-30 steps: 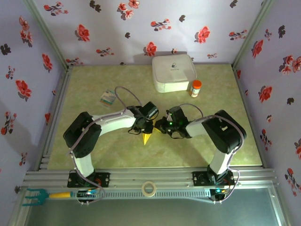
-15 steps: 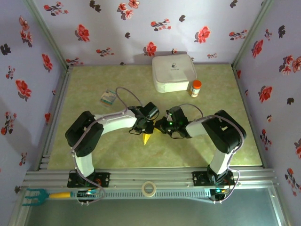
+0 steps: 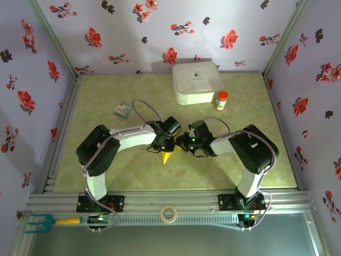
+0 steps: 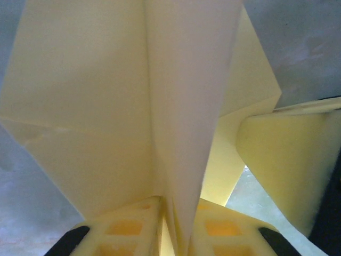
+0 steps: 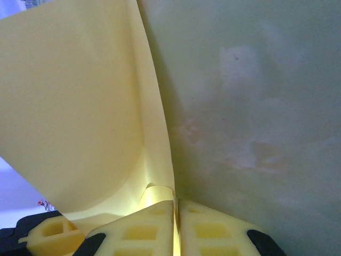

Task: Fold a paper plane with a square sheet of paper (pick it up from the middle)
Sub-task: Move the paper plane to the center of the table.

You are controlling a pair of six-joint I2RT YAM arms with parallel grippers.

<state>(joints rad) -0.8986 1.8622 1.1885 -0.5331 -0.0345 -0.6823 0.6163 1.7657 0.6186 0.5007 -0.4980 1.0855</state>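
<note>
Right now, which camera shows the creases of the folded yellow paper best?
Left wrist: the folded yellow paper is close up, its centre ridge and side flaps clear. Right wrist shows one smooth curved flap; top external, just its small yellow tip.

Left arm elbow (image 3: 95, 152) swung slightly rightward, inward toward paper plane (image 3: 167, 157).
</note>
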